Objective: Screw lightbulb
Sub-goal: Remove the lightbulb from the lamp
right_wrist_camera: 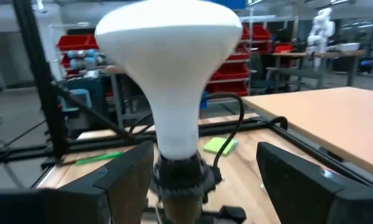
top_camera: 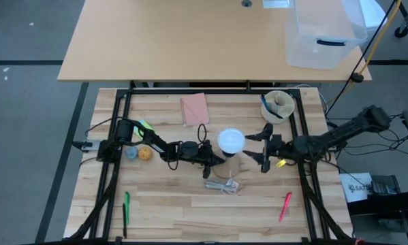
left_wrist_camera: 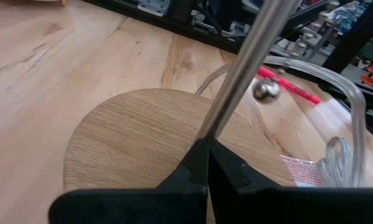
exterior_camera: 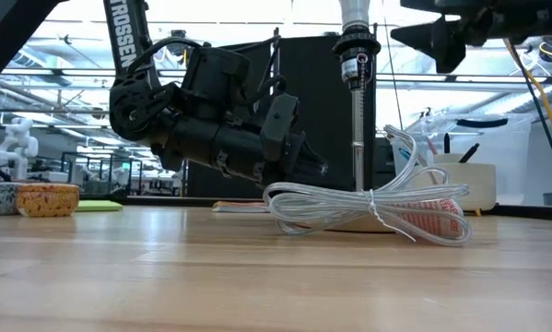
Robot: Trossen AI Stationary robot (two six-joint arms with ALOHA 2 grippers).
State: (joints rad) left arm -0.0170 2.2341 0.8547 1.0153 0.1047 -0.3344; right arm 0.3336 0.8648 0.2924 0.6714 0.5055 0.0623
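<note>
The white lightbulb [right_wrist_camera: 167, 62] sits upright in a black socket [right_wrist_camera: 180, 177] on top of a thin metal rod [exterior_camera: 358, 129]. The rod stands on a round wooden disc [left_wrist_camera: 130, 137]. From above, the bulb [top_camera: 231, 141] hides the socket and rod. My left gripper [left_wrist_camera: 206, 146] is low at the rod's foot, shut on it. My right gripper [right_wrist_camera: 205, 180] is open at socket height on the bulb's right. Its fingers [right_wrist_camera: 121, 180] stand short of the socket without touching it. My left gripper pinches the metal rod's lowest part [left_wrist_camera: 218, 124], just above the wooden disc, between its two shut fingers. The fingers come nearly level from the table's left, across the rod. The rod stands upright on the disc, which lies flat on the table.
A coiled clear cord [top_camera: 223, 185] with a label lies just in front of the disc. A pink pen [top_camera: 285, 206] and a green pen [top_camera: 126, 207] lie near the front edge. A pink pad [top_camera: 195, 109], a cup [top_camera: 277, 105] and a yellow ball [top_camera: 144, 154] lie farther off.
</note>
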